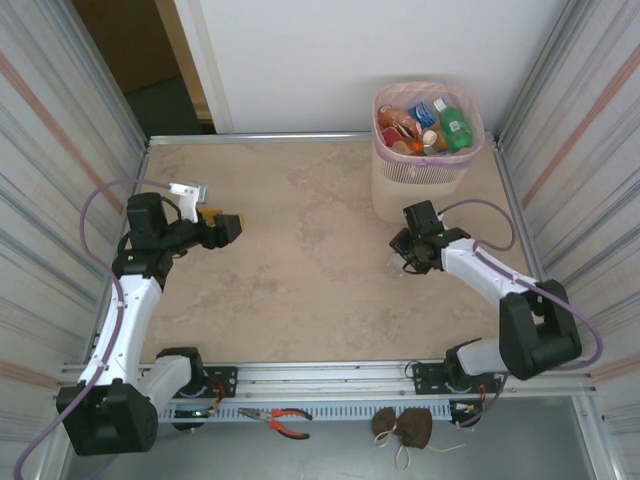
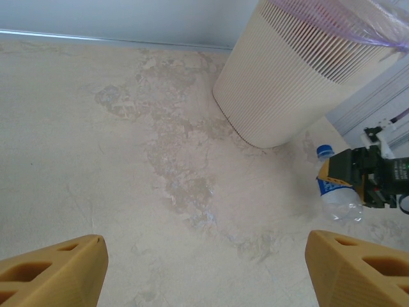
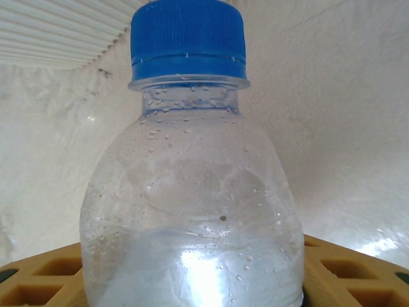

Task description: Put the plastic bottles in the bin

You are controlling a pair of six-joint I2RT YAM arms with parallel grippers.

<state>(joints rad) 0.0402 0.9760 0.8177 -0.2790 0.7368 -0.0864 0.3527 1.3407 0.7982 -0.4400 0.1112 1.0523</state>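
Right gripper (image 1: 405,258): we see it low over the table (image 1: 300,260), grasping a clear bottle (image 3: 192,211), with the tan fingers (image 3: 354,272) pressed to both of its sides.
Clear bottle: it sits between the right jaws. Its blue cap (image 3: 188,38) points out past the fingertips and droplets cling inside its shoulder. We cannot tell whether it stands on the table or is lifted off it.
Left gripper (image 2: 204,256): its jaws are released and spread wide, with bare table top between them.
Bin (image 1: 400,195): it is just ahead of the right jaws, its ribbed wall beyond the cap. From the left jaws it lies ahead and to the right, well apart.
Bin contents: we see several plastic bottles (image 1: 425,125) piled inside, with red, blue and green labels.
Pink bag (image 1: 478,135): it is folded over the bin's rim.
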